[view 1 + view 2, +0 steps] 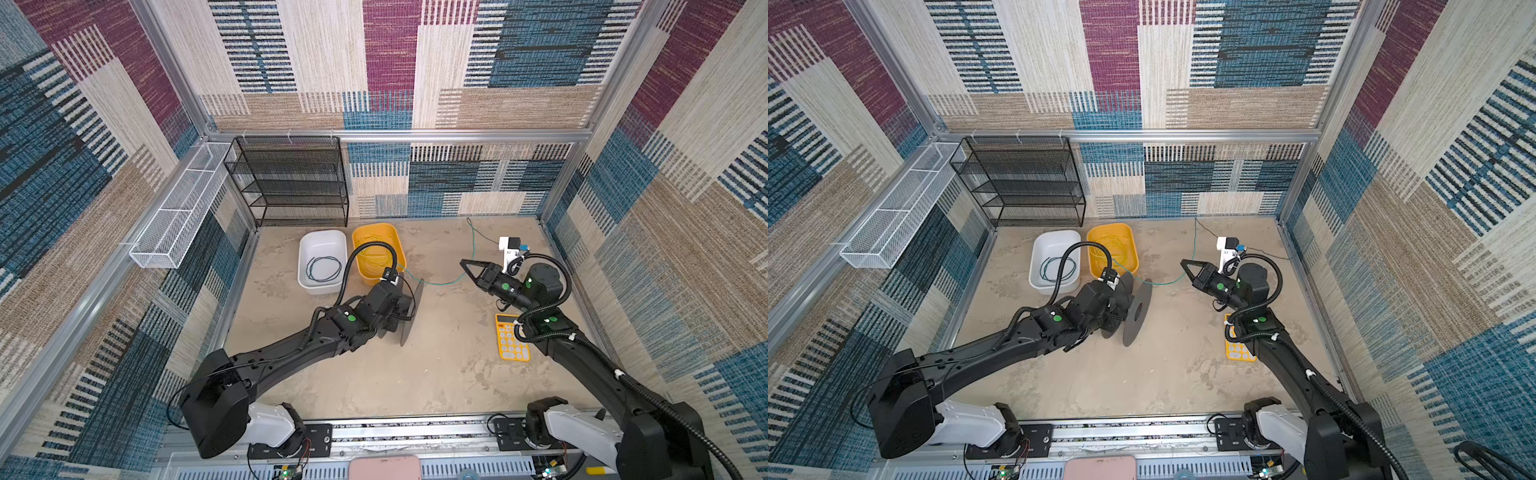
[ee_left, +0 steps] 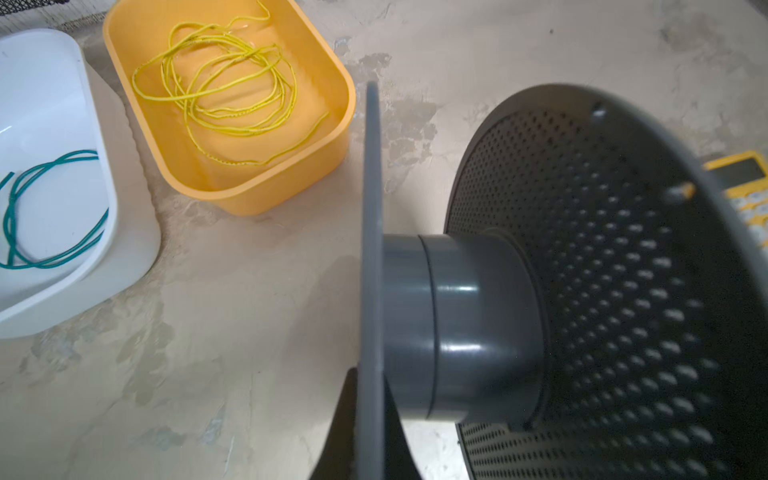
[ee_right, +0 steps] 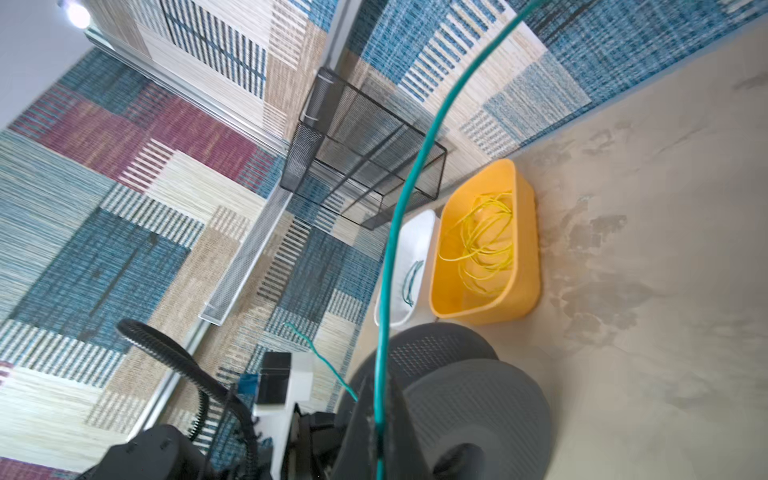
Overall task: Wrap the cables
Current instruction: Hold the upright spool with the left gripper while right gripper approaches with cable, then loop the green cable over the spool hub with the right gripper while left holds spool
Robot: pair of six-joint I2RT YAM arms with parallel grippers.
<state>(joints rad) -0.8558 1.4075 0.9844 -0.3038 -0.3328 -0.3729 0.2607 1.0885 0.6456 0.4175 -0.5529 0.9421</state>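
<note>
The left arm stretches low across the table, its left gripper clamped on one flange of a grey spool that stands on edge; whether the spool touches the surface I cannot tell. The right arm bends inward, its right gripper pressed together on the teal cable, which runs from the spool toward the back wall. A green cable coils in the white bin; the yellow cable lies in the yellow bin. Patchwork carpet covers the walls.

I am working in a robotics lab cell: aluminium frame, carpet-tile walls, left arm and right arm mounted on a base rail.
</note>
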